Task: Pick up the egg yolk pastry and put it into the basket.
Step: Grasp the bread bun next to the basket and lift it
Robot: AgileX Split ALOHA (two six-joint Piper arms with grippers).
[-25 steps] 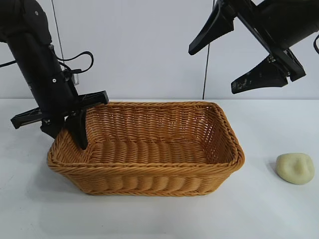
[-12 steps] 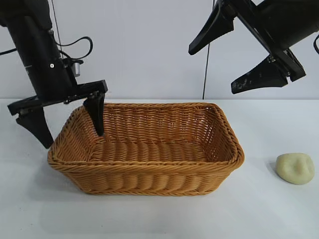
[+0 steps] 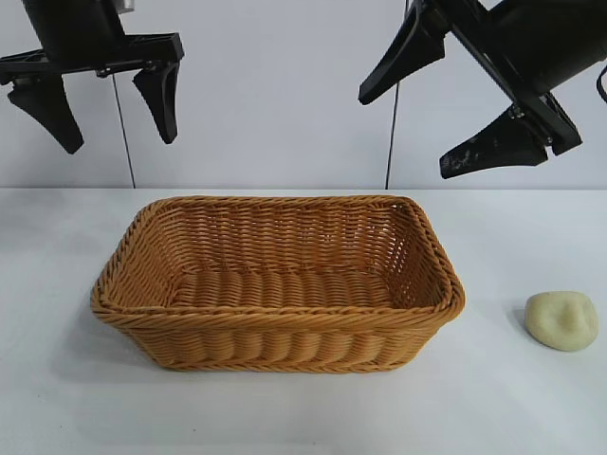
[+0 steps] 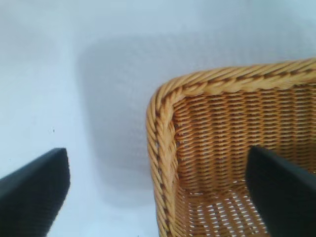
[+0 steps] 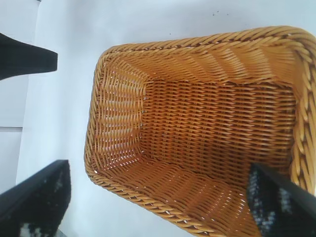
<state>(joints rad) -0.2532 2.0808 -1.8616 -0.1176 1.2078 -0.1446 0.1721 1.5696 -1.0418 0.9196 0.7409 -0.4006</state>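
Note:
The egg yolk pastry [image 3: 561,320], a pale yellow-cream lump with a dented top, lies on the white table to the right of the basket. The orange-brown wicker basket [image 3: 285,343] stands at the table's middle, with nothing in it. My left gripper [image 3: 119,142] is open and empty, high above the basket's left end. In the left wrist view its own gripper [image 4: 157,158] straddles the basket's corner rim [image 4: 163,128] from above. My right gripper [image 3: 406,136] is open and empty, high above the basket's right end, and looks down into the basket [image 5: 118,49]. The pastry is out of both wrist views.
White table [image 3: 531,417] against a pale wall. A thin cable [image 3: 391,142] hangs behind the basket. One finger of the left gripper [image 5: 24,59] shows at the edge of the right wrist view.
My left gripper has risen from the basket's left end to high above it, after opening. The right arm, the basket and the pastry have not moved.

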